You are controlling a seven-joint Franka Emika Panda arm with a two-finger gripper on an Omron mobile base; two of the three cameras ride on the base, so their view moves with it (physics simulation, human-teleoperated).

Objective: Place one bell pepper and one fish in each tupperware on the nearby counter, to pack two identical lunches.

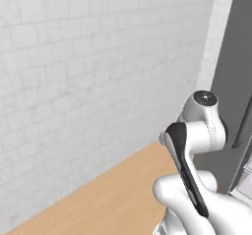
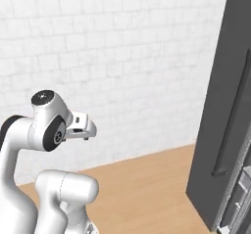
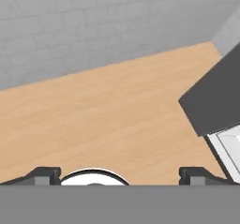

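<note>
The arm is folded close, its end effector (image 3: 120,174) spread wide and holding nothing.

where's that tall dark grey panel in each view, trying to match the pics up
Left base view: the dark grey panel runs down the right edge, behind the arm's elbow.
Right base view: it stands tall along the right side, with a long vertical handle on it.
Hand view: its dark corner pokes in from the right, over the wood.
Shared landmark: the light wooden floor meeting the white tiled wall.
</note>
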